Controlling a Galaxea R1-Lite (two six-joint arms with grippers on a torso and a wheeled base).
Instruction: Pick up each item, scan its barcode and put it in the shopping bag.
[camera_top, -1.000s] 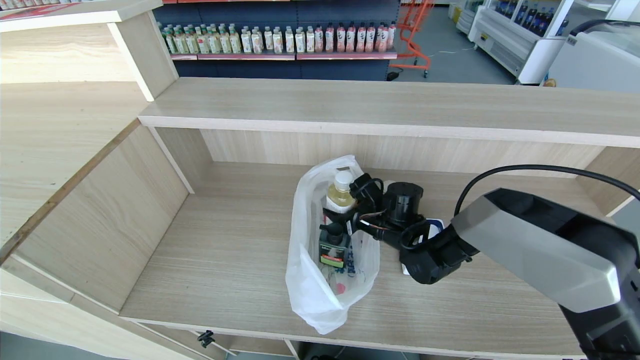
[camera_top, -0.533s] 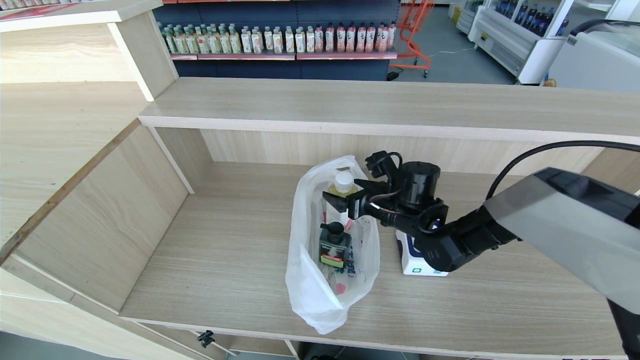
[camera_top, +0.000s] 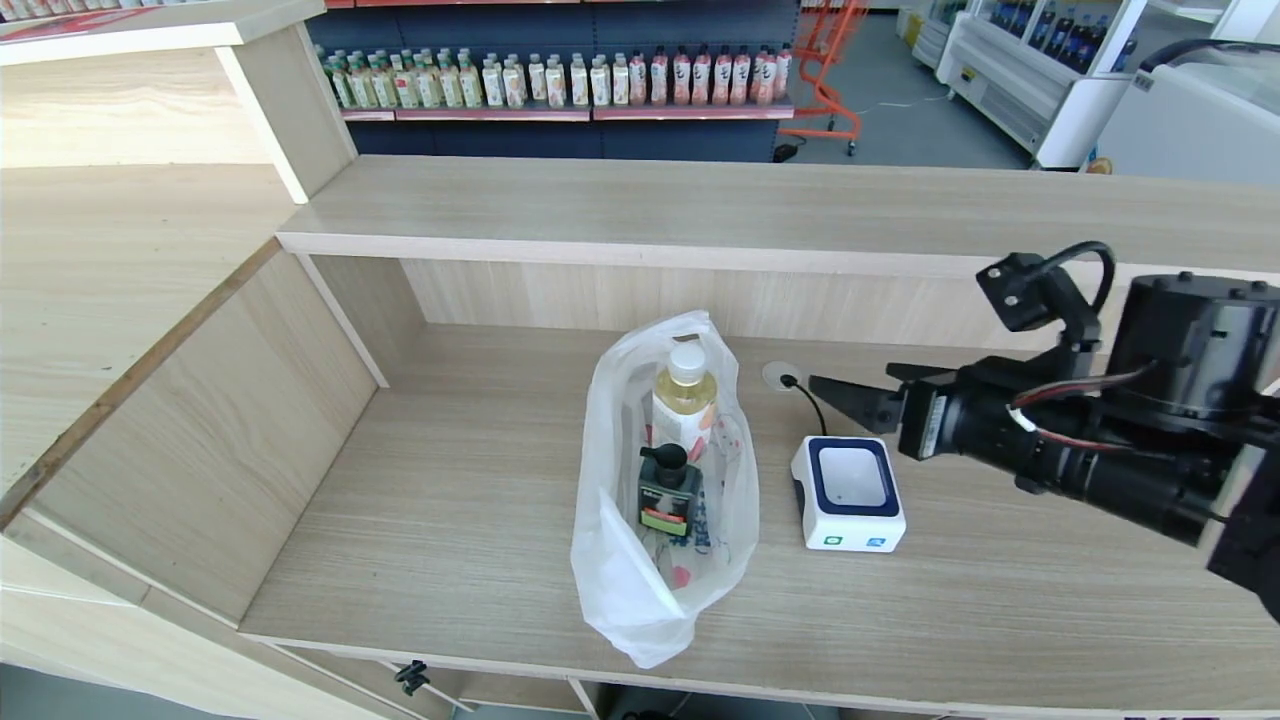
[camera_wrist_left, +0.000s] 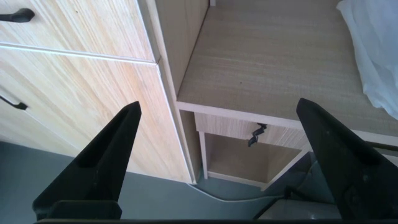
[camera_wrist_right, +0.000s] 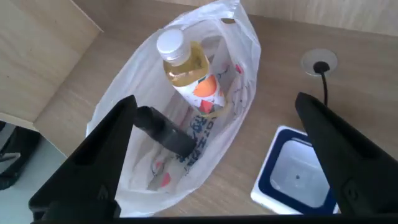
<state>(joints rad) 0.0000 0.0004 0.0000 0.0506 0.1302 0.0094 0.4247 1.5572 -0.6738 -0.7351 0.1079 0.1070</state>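
A white plastic shopping bag (camera_top: 640, 590) stands open on the counter, holding a yellow drink bottle (camera_top: 685, 395) with a white cap and a dark pump bottle (camera_top: 668, 492). In the right wrist view the bag (camera_wrist_right: 134, 180) holds the same yellow bottle (camera_wrist_right: 186, 68) and dark bottle (camera_wrist_right: 168, 134). A white scanner (camera_top: 848, 493) with a blue-framed window sits right of the bag, also seen as the scanner (camera_wrist_right: 292, 177). My right gripper (camera_top: 845, 400) hovers open and empty above the scanner's far right side. My left gripper (camera_wrist_left: 217, 162) hangs open and empty off the counter's front left corner.
The scanner's black cable (camera_top: 808, 398) runs to a round grommet (camera_top: 781, 376) behind it. A raised wooden ledge (camera_top: 760, 215) backs the counter and a wooden side wall (camera_top: 210, 420) closes its left. A drawer with a small black handle (camera_wrist_left: 256, 132) sits under the counter edge.
My right gripper has let go of the yellow bottle, lifted out of the bag and drawn back to the right, uncovering the scanner. The bottles stay in the bag.
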